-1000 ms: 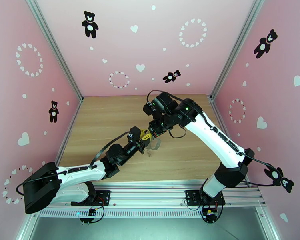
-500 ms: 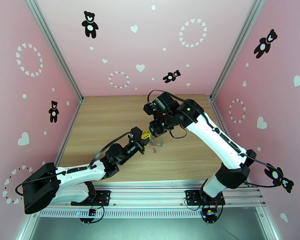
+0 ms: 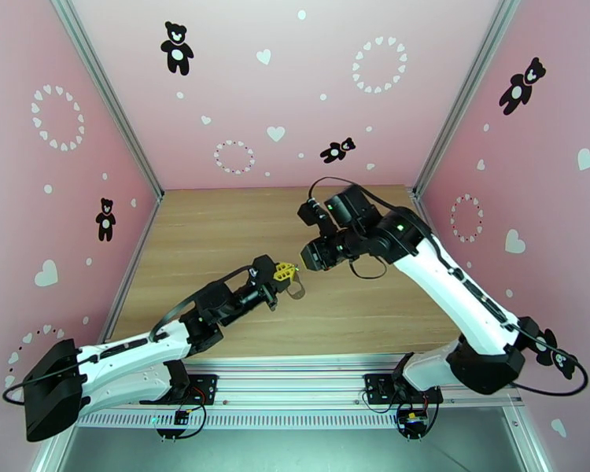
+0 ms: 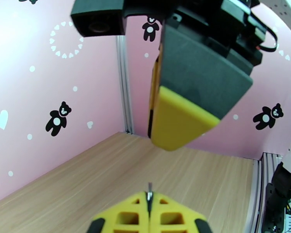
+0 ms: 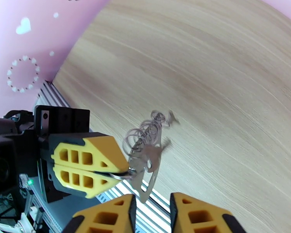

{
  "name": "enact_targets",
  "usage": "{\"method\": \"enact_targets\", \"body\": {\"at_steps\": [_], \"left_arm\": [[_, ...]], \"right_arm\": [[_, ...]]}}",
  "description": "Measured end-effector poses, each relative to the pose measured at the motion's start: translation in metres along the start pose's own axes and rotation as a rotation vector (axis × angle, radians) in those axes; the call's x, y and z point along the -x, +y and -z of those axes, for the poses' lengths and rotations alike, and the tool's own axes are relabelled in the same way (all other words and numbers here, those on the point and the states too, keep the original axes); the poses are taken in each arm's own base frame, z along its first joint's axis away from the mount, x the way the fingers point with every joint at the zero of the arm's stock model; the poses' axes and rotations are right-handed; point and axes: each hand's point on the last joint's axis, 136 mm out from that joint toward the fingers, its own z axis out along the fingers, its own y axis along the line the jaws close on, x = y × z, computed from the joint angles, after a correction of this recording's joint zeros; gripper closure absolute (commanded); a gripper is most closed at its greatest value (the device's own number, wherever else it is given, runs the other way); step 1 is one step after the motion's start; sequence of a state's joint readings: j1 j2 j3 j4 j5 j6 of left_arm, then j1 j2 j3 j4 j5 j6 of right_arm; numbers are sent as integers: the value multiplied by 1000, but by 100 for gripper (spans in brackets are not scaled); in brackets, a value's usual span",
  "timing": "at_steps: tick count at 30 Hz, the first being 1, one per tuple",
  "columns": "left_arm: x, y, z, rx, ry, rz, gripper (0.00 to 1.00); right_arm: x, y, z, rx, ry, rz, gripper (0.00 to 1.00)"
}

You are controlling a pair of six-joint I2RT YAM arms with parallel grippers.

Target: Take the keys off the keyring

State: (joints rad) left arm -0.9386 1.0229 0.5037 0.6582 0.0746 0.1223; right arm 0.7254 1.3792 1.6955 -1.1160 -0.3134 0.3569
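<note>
Left gripper [image 5: 121,172] is clamped shut on a thin wire loop of the keyring [image 5: 143,152], which is seen dangling in the air over the middle of the wooden table [image 3: 208,230]. The keys can't really be told apart in that blurry bunch of rings, tbh. Right gripper [image 5: 151,202] is found at about 2 o'clock from the left one in the top view, with its fingers parted and nothing pinched between them.

Left arm [image 3: 130,359], right arm [image 3: 456,289]: white link shells, black joints and bases, black cables [image 3: 330,180] looped alongside. Green LED [image 3: 400,226] lit on right arm's upper joint. Fingers [image 5: 81,154] yellow, cut-out windows, black mounts behind.
</note>
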Motion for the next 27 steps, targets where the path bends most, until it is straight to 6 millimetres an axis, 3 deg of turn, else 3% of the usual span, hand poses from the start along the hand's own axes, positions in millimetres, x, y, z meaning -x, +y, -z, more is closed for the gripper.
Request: {"method": "enact_targets", "body": {"at_steps": [6, 10, 19, 27], "left_arm": [[38, -3, 8, -81, -56, 40, 100], [54, -12, 10, -139, -76, 53, 100], [68, -28, 7, -240, -75, 78, 100], [61, -30, 1, -261, -45, 88, 100]], "right_arm": [[1, 5, 27, 179, -201, 133, 69], [-3, 23, 37, 297, -309, 309, 69], [-4, 36, 31, 384, -431, 560, 68], [0, 46, 35, 438, -483, 626, 68]]}}
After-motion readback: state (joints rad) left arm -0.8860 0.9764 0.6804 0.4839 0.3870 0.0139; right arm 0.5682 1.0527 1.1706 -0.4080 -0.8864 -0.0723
